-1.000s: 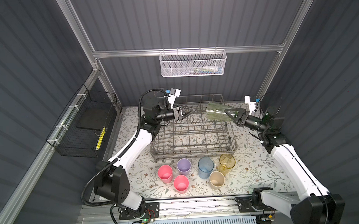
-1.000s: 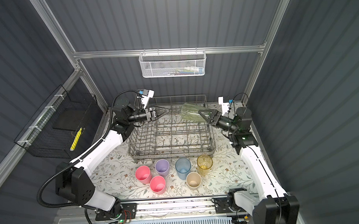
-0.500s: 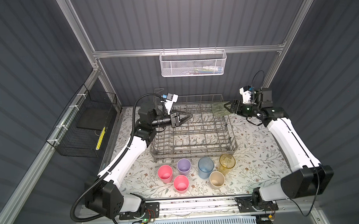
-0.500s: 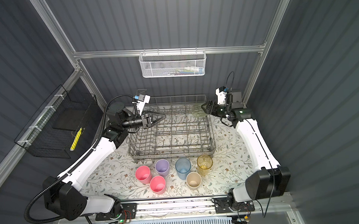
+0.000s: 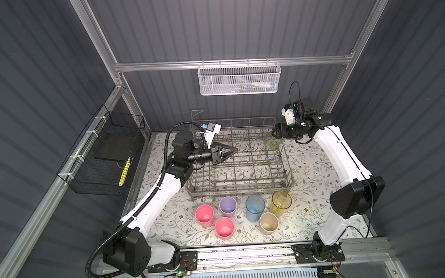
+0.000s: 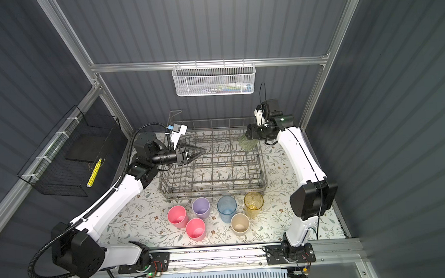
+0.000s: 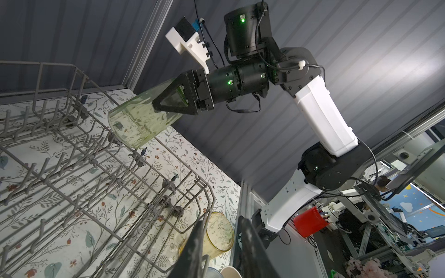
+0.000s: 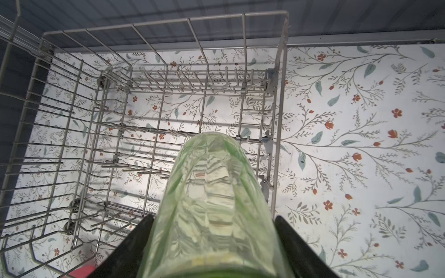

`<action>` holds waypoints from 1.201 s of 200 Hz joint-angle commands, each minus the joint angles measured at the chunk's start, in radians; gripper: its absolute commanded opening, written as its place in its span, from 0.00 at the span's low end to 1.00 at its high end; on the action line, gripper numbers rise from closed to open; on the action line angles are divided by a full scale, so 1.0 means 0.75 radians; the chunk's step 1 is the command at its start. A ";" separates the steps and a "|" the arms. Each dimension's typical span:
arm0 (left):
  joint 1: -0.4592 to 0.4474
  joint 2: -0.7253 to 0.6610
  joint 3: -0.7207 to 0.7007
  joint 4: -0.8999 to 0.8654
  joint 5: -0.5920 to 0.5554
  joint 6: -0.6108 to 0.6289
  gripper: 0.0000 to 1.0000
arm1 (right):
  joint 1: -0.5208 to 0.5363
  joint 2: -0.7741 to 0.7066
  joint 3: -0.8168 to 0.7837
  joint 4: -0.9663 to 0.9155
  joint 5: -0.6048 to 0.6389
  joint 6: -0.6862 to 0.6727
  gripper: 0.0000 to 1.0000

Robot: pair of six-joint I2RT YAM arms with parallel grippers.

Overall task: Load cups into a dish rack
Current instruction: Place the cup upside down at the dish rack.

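- Over the far corner of the dish rack [image 5: 241, 192] on the right arm's side, in both top views, the pale green cup [image 5: 272, 145] was held by the right tool [image 5: 273, 136]. The other six cups [image 5: 255, 208] stood upright on the surface [image 5: 314, 172] in front of the rack, and no cup was seen inside it. The left tool [image 5: 233, 151] hovered above the rack's opposite side.
- In the left wrist view, the left tool's fingers [image 7: 195, 240] were seen narrowly parted and empty. The green cup was tilted mouth-down, just above the tines [image 7: 45, 166].
- In the right wrist view, the cup was seen clamped near its base. The first placement was judged to be in hand. Lowering the mouth over a tine row and then releasing would be called for.
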 commanded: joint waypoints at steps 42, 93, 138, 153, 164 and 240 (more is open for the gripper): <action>0.011 -0.048 -0.050 0.005 0.022 0.056 0.28 | 0.057 0.125 0.153 -0.198 0.136 -0.076 0.40; 0.014 -0.048 -0.077 0.039 0.036 0.039 0.27 | 0.084 0.196 0.146 -0.203 0.163 -0.076 0.40; 0.013 -0.042 -0.078 0.047 0.043 0.039 0.27 | 0.096 0.250 0.117 -0.189 0.165 -0.081 0.40; 0.014 -0.036 -0.078 0.046 0.043 0.038 0.27 | 0.103 0.264 0.099 -0.177 0.169 -0.080 0.40; 0.014 -0.031 -0.075 0.048 0.043 0.039 0.27 | 0.109 0.274 0.090 -0.176 0.175 -0.080 0.40; 0.014 -0.011 -0.070 0.052 0.053 0.033 0.26 | 0.128 0.332 0.016 -0.131 0.207 -0.074 0.42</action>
